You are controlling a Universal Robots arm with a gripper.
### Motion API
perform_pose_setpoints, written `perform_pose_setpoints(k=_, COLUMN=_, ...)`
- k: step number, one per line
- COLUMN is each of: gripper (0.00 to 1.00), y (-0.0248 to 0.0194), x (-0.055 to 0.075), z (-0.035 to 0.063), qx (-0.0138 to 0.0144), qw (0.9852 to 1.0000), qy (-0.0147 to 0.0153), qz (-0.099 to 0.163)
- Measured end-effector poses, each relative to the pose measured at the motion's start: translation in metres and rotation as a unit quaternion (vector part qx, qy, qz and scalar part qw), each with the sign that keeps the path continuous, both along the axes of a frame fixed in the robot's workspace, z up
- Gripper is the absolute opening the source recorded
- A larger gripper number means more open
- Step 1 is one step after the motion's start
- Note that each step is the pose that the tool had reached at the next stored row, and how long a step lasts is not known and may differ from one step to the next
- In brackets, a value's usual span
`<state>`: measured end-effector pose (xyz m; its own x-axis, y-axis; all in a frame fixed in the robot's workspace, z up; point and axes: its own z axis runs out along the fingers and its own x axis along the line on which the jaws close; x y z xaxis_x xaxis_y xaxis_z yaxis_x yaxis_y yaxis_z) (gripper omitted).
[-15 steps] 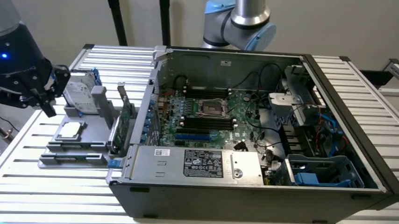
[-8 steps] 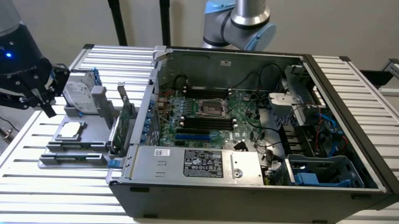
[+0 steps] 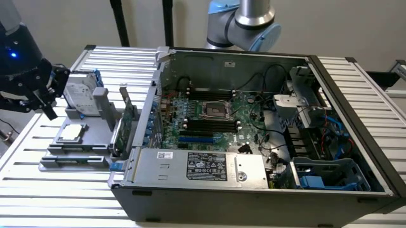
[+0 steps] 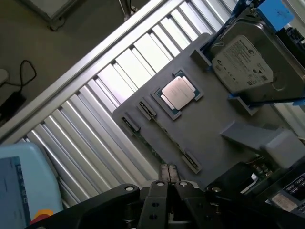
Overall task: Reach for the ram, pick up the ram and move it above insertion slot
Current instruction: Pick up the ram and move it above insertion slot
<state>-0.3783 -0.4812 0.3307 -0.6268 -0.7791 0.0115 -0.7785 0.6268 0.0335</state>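
Gripper [image 3: 48, 110] hangs fingers-down over the grey tray [image 4: 214, 119] at the bench's edge on the exterior view's left, jaws clenched on nothing. The ram [image 4: 167, 137], apparently the thin edge-on strip between the tray's clips, stands just beneath. The insertion slot [image 3: 209, 124] lies well apart.

Ribbed aluminium table [image 3: 38, 190] with a grey parts tray [image 3: 92, 141] beside an open computer case [image 3: 254, 202]
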Motion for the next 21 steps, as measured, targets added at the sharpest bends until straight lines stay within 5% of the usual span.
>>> perform_pose_setpoints(k=5, gripper=0.11, y=0.0, x=0.0, z=-0.0002, qx=0.0, qw=0.999, qy=0.0, qz=0.045)
perform_pose_setpoints(k=11, gripper=0.11, y=0.0, x=0.0, z=-0.0006, qx=0.0, qw=0.995, qy=0.0, qz=0.1)
perform_pose_setpoints(k=16, gripper=0.11, y=0.0, x=0.0, z=-0.0011, qx=-0.0001, qw=0.9894, qy=-0.0002, qz=0.145)
perform_pose_setpoints(k=21, gripper=0.11, y=0.0, x=0.0, z=-0.002, qx=-0.0003, qw=0.9817, qy=-0.0016, qz=0.19)
